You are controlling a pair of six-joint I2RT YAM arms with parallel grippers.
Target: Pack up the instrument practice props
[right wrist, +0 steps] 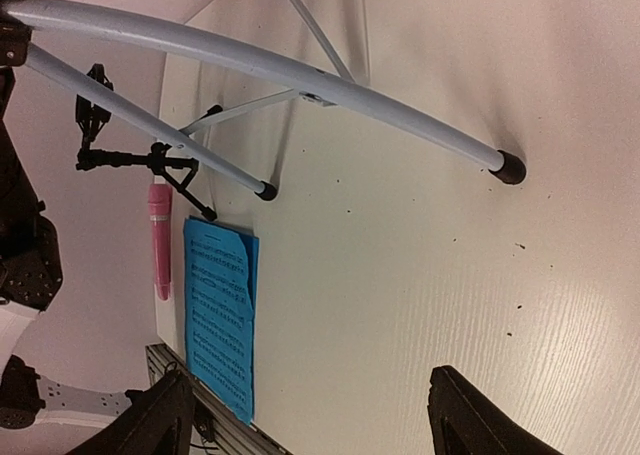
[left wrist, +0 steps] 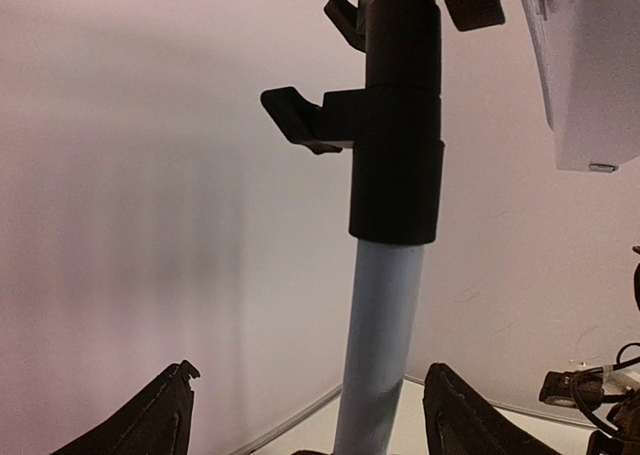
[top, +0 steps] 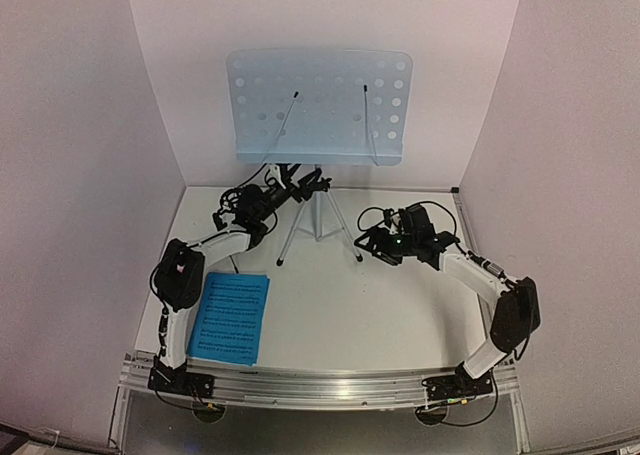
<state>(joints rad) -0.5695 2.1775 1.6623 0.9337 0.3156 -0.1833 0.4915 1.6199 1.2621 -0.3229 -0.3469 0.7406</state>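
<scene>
While the left claw (left wrist: pixel 310 375) is standing wide open astride the silver pole (left wrist: pixel 385 325) of the music stand (top: pixel 318 150), gripping nothing, the right claw (right wrist: pixel 305 385) is hovering equally open and empty above the tabletop (right wrist: pixel 450 275). The pole is looking smooth, rigid and probably slippery; the black clamp collar (left wrist: pixel 395 155) is offering surer purchase. The perforated plate (top: pixel 300 85) is likely making the stand, at the tabletop's rear centre, top-heavy.

2 arms, inventory:
- Left arm (top: pixel 178 280): elbow bent, forearm angled inward and forward. Left gripper (left wrist: pixel 310 370): jaws spread wide.
- Right arm (top: pixel 515 315): elbow bent, forearm angled inward. Right gripper (right wrist: pixel 308 377): jaws spread wide.
</scene>
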